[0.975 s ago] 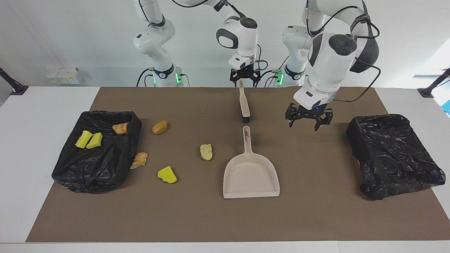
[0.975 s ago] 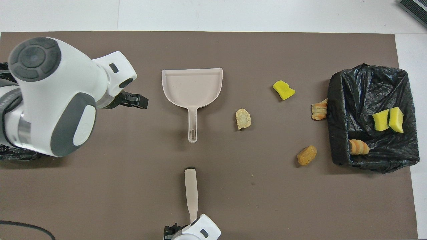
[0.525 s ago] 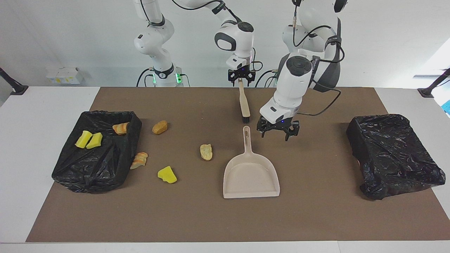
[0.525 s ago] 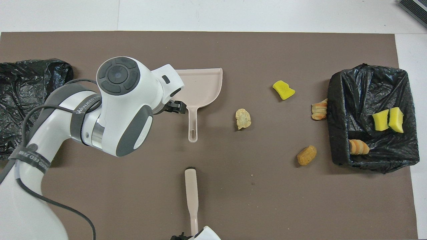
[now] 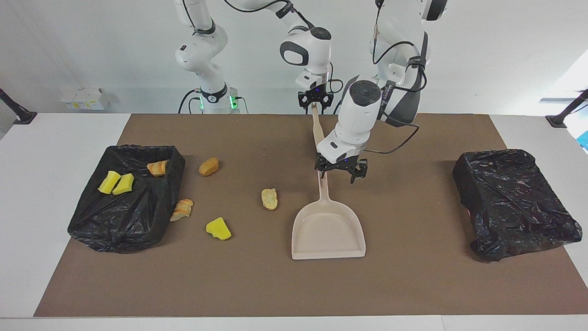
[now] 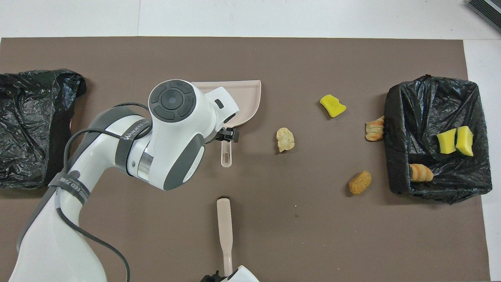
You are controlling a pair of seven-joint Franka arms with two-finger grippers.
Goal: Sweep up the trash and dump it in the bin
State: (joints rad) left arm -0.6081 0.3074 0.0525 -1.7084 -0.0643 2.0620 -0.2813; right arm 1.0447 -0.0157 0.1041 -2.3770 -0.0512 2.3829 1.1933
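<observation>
Left claw (image 5: 340,173) hangs spread wide over the dustpan (image 5: 328,230) handle; right claw (image 5: 315,102) is closing on the brush (image 6: 224,227) handle, its grip unclear. Brush runs lengthwise, bristles away from the robots. Trash (image 5: 269,198) lies scattered toward the right arm's end.

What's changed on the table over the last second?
The left gripper swung from near the black bin at the left arm's end over to the dustpan handle, fingers open above it. The right gripper stayed at the brush handle's end. The brush, the dustpan and the trash pieces have not moved.
</observation>
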